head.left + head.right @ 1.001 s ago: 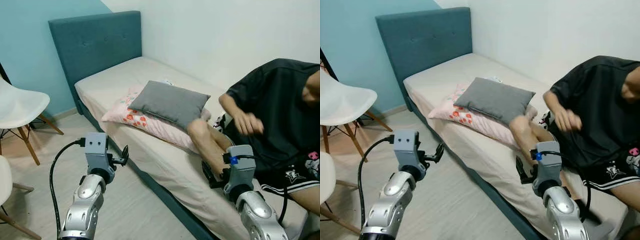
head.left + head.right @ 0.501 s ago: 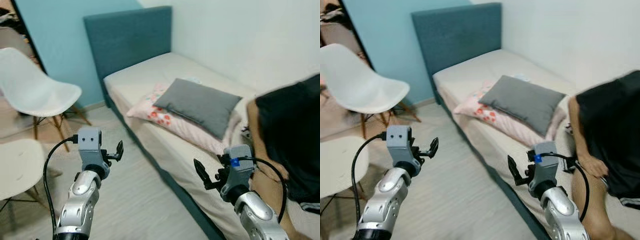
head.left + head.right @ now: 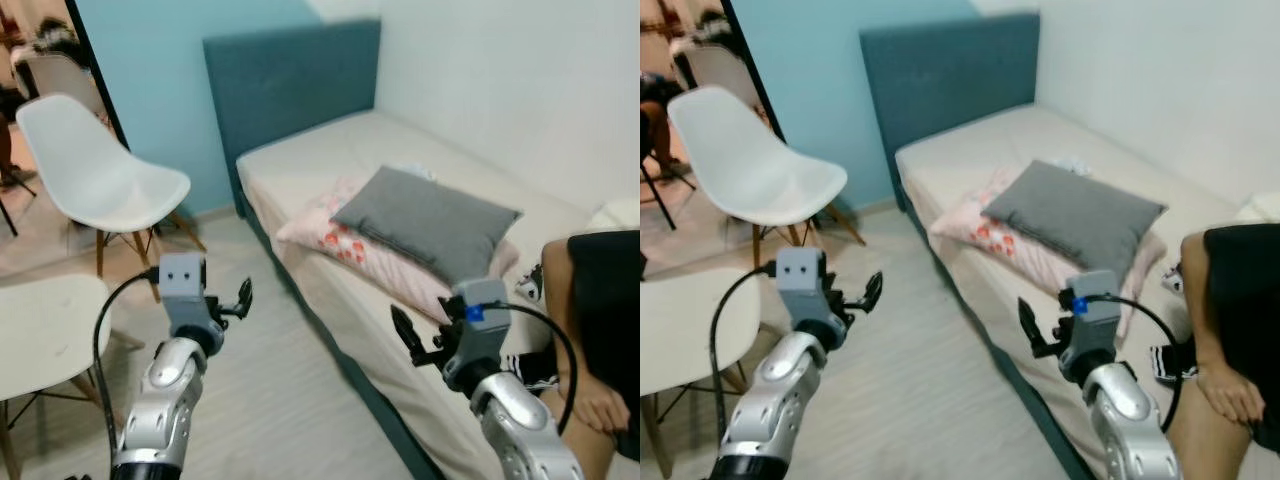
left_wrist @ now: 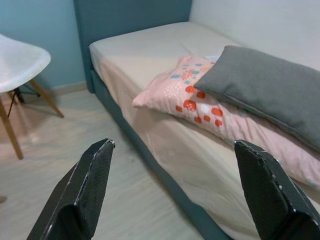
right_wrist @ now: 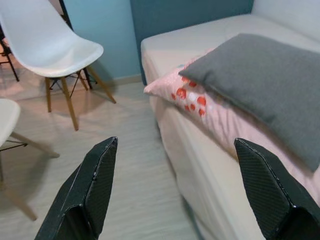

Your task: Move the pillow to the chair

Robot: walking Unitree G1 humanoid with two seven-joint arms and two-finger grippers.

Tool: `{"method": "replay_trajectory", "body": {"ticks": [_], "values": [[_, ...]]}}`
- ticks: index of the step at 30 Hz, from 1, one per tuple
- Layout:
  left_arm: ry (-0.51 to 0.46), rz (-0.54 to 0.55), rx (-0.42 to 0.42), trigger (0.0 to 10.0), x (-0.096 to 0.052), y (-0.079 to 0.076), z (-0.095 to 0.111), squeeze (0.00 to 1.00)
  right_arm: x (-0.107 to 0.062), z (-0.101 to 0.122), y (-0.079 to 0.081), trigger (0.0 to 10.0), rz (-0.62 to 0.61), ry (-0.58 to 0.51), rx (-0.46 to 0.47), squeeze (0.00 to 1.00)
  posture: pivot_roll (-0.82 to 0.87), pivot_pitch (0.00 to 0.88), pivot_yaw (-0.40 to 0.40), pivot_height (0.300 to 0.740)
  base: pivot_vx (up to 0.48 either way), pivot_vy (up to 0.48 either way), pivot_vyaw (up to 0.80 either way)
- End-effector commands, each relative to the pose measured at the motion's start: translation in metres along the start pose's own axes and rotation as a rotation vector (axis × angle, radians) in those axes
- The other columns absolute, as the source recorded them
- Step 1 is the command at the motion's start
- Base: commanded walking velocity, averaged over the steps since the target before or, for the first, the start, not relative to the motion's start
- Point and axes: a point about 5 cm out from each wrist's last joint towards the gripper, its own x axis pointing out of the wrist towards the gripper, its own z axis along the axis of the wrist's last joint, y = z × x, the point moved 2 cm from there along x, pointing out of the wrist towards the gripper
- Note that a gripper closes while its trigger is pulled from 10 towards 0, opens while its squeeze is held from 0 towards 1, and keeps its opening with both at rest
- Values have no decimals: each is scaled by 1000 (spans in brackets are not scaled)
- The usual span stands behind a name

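Currently: grey pillow (image 3: 425, 221) atop floral pillow (image 3: 345, 243) on bed (image 3: 330, 165); left gripper (image 3: 241, 299) and right gripper (image 3: 404, 327) spread, empty; risk: dragging both pillows, or brushing the seated person (image 3: 600, 330).

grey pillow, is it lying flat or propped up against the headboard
Lying flat. The grey pillow rests on top of the pink patterned pillow on the bed, well away from the headboard.

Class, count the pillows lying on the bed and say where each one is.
2. A grey pillow lies on top of a pink patterned pillow, near the bed's floor-side edge. Others may be hidden.
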Motion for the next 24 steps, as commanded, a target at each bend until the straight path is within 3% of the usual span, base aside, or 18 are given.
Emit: {"method": "replay_trajectory", "body": {"ticks": [1,3,24], "values": [[20,13,-3,10000,0,4,-4,0,1,0,7,10000,37,-6,7,0,-116,0,2,740,300,0,0],[20,11,-4,10000,0,4,-4,0,2,1,9,10000,55,-9,-1,0,-115,0,0,740,307,0,800],[33,-32,-14,10000,-2,-6,-6,0,7,6,11,10000,49,-28,27,0,-112,0,5,740,326,0,0]]}}
